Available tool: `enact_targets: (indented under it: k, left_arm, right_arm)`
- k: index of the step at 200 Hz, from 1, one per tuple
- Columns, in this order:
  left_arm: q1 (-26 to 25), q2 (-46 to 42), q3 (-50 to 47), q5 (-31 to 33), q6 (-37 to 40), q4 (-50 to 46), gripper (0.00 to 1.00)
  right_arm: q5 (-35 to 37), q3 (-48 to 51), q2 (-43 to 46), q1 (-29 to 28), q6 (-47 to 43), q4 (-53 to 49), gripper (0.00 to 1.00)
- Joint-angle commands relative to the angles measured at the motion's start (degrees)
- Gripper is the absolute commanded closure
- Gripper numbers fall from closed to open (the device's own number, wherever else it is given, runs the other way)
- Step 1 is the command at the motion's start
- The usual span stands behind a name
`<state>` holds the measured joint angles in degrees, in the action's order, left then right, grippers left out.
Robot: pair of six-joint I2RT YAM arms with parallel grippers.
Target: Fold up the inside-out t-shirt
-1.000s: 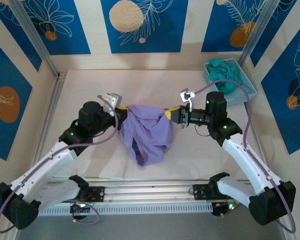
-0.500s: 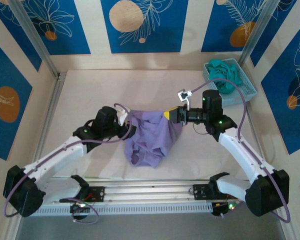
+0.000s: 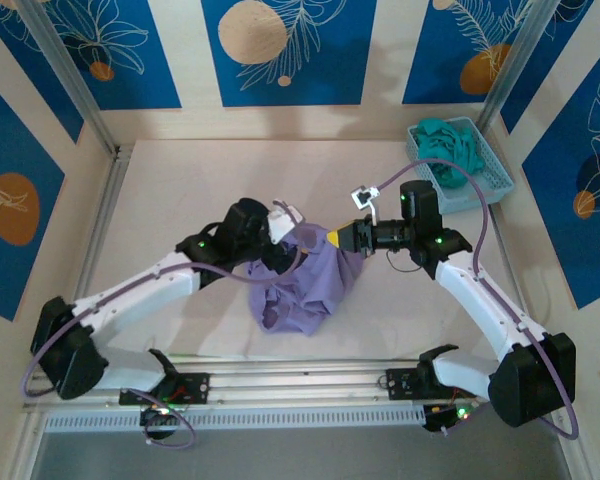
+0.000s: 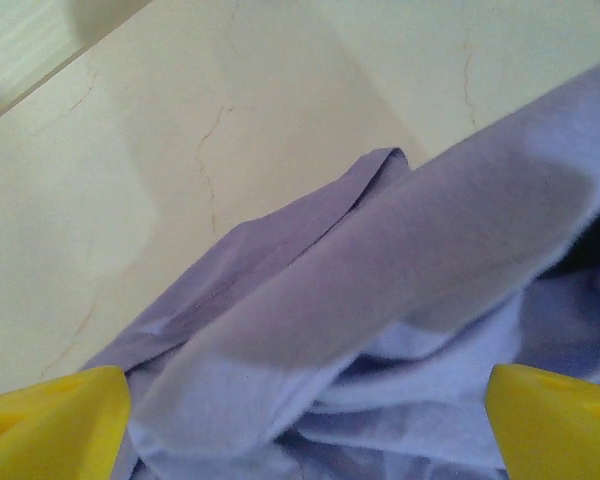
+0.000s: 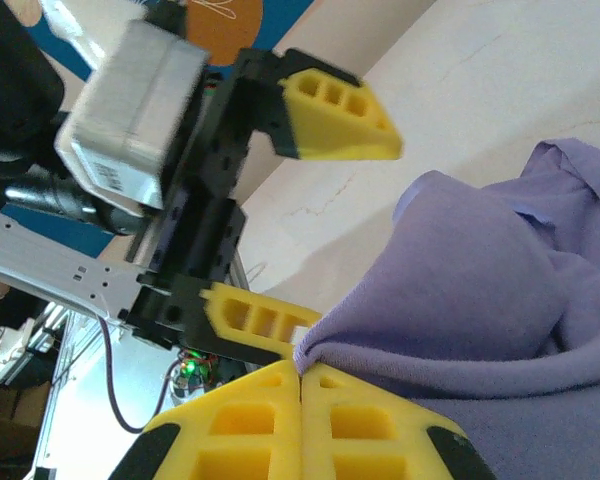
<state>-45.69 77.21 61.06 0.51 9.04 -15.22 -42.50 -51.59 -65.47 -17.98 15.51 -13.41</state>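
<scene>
None of the folding had been done, as far as I could tell from where I stood. The inside-out t-shirt [image 3: 302, 285] lay as a crumpled lavender heap near the middle of the table [image 3: 180, 180], between the two arms. It was bunched on itself, with no flat panel, sleeve or hem that I could pick out. Its upper right edge was drawn up off the surface toward the right gripper [image 5: 300, 372]. That gripper's yellow fingers were pressed together on a small pinch of the cloth, so one corner of the heap was held.

The left gripper [image 4: 305, 428] sat at the upper left of the heap with its jaws spread wide. In its own wrist view loose folds of fabric lay between the two yellow fingers [image 4: 50, 420], but nothing was clamped. I judged that it had no hold on the shirt at that moment.

Off in the far right corner a basket [image 3: 480, 165] held a teal garment [image 3: 445, 140], well apart from the work.

I judged the job to be at its very start. The shirt needed a second hold, then spreading flat so its outline showed, and only then the folds. I could not see a label or print in the bunched cloth, so I could not tell which side faced up.
</scene>
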Motion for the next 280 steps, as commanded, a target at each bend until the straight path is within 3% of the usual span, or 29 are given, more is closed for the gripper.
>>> enact_targets:
  k: [1, 19, 31, 37, 47, 62, 80, 95, 103, 118, 143, 168, 198, 221, 254, 280]
  left_arm:
    - [-0.5, 3.9, 4.9, -1.2, 6.6, -1.4, 0.09]
    - [-0.4, 7.6, 8.4, -4.5, 7.8, -2.8, 0.17]
    - [-0.3, 9.9, 10.2, -8.3, 8.5, -3.3, 0.30]
    - [-0.2, 10.9, 11.4, -10.2, 8.6, -4.4, 0.41]
    - [0.0, 12.5, 13.2, -13.1, 8.1, -6.7, 0.69]
    - [0.3, 13.1, 15.0, -16.7, 4.7, -9.6, 1.00]
    - [0.7, 11.1, 15.9, -22.3, -5.3, -11.3, 1.00]
    - [0.9, 6.7, 11.9, -28.9, -20.1, -3.2, 1.00]
    - [0.9, 4.1, 8.3, -32.0, -27.7, 4.4, 1.00]
    - [0.9, 1.1, 4.0, -33.3, -37.6, 13.2, 1.00]
    - [1.0, -0.2, 4.0, -27.9, -39.4, 10.0, 1.00]
    - [1.0, -0.1, 4.2, -24.5, -38.9, 8.4, 1.00]
    - [1.0, 0.1, 4.7, -23.1, -38.2, 6.8, 1.00]
    - [1.0, -0.3, 4.5, -22.6, -37.7, 6.5, 1.00]
    - [1.1, -1.2, 4.2, -22.6, -37.3, 6.5, 1.00]
    - [1.4, -2.1, 4.0, -23.1, -36.9, 6.2, 1.00]
  right_arm:
    - [-1.9, -1.5, 0.7, 0.2, -2.1, -2.4, 1.00]
    - [-1.4, -1.3, 0.7, 0.3, -2.8, -3.1, 1.00]
    - [-1.3, -1.1, 0.8, 0.5, -2.9, -3.0, 1.00]
    - [-1.2, -1.0, 0.9, 0.6, -2.8, -3.0, 1.00]
    - [-0.2, -1.0, 1.1, 1.0, -2.5, -3.1, 1.00]
    - [6.9, -1.6, 1.6, 2.0, -0.5, -4.0, 1.00]
    - [25.5, -4.4, 1.1, 2.8, 3.0, -8.7, 1.00]
    - [38.2, -7.6, -0.9, 1.6, 2.1, -12.4, 1.00]
    - [42.4, -9.1, -2.0, 0.7, 0.7, -14.0, 0.98]
    - [46.7, -10.4, -2.3, -1.3, -1.1, -15.7, 0.84]
    - [45.3, -6.5, 3.4, -4.7, -3.1, -14.2, 0.64]
    - [41.3, -1.1, 11.7, -9.2, -2.9, -12.5, 0.51]
    - [37.3, 4.3, 18.8, -15.5, -0.3, -9.9, 0.51]
    - [33.5, 6.6, 18.9, -19.8, 1.1, -5.3, 0.51]
    - [29.5, 8.1, 12.1, -19.7, 4.6, 3.3, 0.52]
    - [32.5, 9.1, 8.5, -17.9, 5.3, 6.6, 0.54]
